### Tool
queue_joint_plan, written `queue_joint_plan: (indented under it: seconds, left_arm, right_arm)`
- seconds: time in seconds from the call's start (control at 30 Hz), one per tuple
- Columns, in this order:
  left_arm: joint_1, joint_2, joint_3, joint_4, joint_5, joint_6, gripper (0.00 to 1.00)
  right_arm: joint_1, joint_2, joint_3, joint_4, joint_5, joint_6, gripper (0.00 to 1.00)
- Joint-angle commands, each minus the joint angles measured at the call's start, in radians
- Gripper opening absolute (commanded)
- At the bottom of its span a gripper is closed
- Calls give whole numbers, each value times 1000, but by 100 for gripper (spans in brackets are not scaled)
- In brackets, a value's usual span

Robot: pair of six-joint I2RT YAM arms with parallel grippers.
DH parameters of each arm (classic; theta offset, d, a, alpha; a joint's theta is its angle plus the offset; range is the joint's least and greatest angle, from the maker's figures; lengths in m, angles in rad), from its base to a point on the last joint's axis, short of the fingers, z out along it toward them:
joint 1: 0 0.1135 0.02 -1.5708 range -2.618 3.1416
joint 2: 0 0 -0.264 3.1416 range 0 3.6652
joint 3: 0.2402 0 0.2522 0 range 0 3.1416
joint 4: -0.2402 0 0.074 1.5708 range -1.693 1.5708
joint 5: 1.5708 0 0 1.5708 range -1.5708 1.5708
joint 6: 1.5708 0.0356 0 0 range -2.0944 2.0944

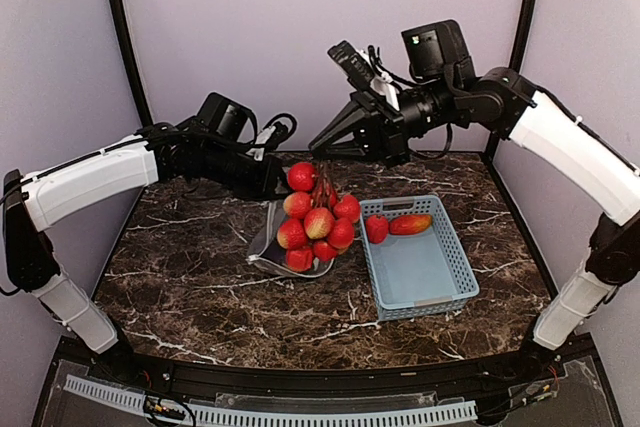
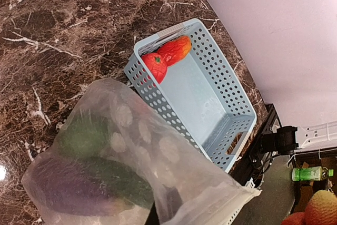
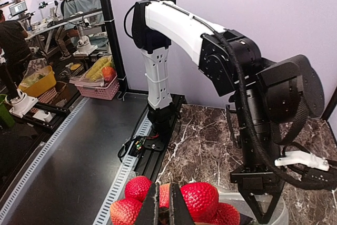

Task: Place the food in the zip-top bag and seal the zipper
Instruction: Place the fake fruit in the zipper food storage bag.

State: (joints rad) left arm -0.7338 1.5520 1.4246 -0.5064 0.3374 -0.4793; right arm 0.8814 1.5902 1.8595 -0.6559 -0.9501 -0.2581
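Note:
My right gripper (image 1: pixel 316 150) is shut on the stem of a bunch of red and red-yellow round fruits (image 1: pixel 318 223). The bunch hangs over the mouth of the zip-top bag (image 1: pixel 262 245). In the right wrist view the fingertips (image 3: pixel 163 209) pinch the stem among the red fruits (image 3: pixel 199 199). My left gripper (image 1: pixel 272 183) holds the bag's far edge up. In the left wrist view the dotted bag (image 2: pixel 158 151) covers the fingers. A purple eggplant (image 2: pixel 68 188) and a green cucumber (image 2: pixel 113 175) lie inside it. The bag's whitish edge strip (image 2: pixel 231 199) shows; no slider shows.
The light-blue slotted basket (image 1: pixel 430 282) stands right of the bag, holding a red round piece (image 1: pixel 376 228) and a red-orange piece (image 1: pixel 411 224). Both also show in the left wrist view, the round piece (image 2: pixel 154 67) and the red-orange piece (image 2: pixel 175 49). Dark marble table (image 1: pixel 180 267); walls close behind.

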Motion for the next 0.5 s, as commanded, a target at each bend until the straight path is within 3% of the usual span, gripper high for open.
queue_joint_plan:
  seconds: [0.0, 0.47]
  left_arm:
    - [-14, -26, 21, -18, 62, -12, 1]
    - [-30, -69, 32, -23, 122, -17, 1]
  right_arm:
    - [36, 58, 37, 62, -28, -13, 0]
    - [62, 195, 77, 210, -104, 41, 0]
